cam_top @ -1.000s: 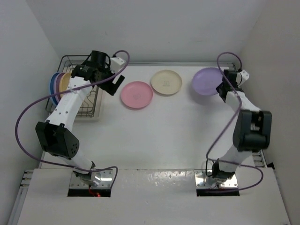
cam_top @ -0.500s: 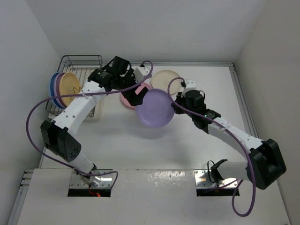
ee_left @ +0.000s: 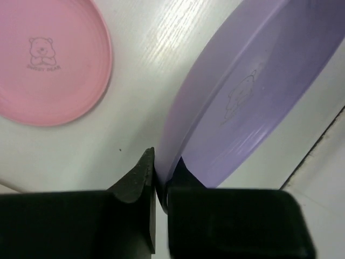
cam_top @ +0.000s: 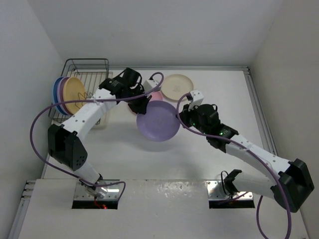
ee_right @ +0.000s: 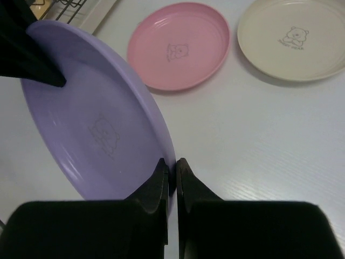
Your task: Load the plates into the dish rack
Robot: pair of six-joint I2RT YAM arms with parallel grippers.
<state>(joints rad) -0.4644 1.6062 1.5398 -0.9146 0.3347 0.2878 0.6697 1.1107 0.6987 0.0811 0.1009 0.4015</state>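
**White table [cam_top: 219, 94]: purple plate [cam_top: 158, 122] pinched from both sides**

White walls [cam_top: 149, 30] close in the table on three sides. From the near edge the left arm [cam_top: 84, 117] reaches up and to the right, and the right arm [cam_top: 249, 149] reaches up and to the left. They meet near the middle of the table, each trailing a purple cable [cam_top: 35, 129].

The dish rack [cam_top: 92, 74] sits in the far left corner. Three plates stand on edge at its left side. The blue plate [cam_top: 54, 94] is outermost and the yellow-orange plate [cam_top: 75, 93] is innermost. A third plate [cam_top: 60, 90] stands between them, too thin a sliver to name its colour.

The purple plate is held between the two arms, steeply tilted, with its hollow face toward the right wrist camera. The pink plate [ee_right: 180, 51] lies flat on the table just beyond it, partly hidden from the overhead camera by the left wrist. The cream plate [ee_right: 294, 35] lies flat to the right of the pink one, close to it but apart.

The left gripper [ee_left: 160, 171] is clamped on the purple plate's rim, with one finger on each face and only the rim's thickness between them. The right gripper [ee_right: 172, 164] pinches the opposite rim the same way, its fingers nearly together.

A faint bear mark [ee_left: 42, 51] is printed at the centre of the pink plate. The purple and cream plates carry similar ones.
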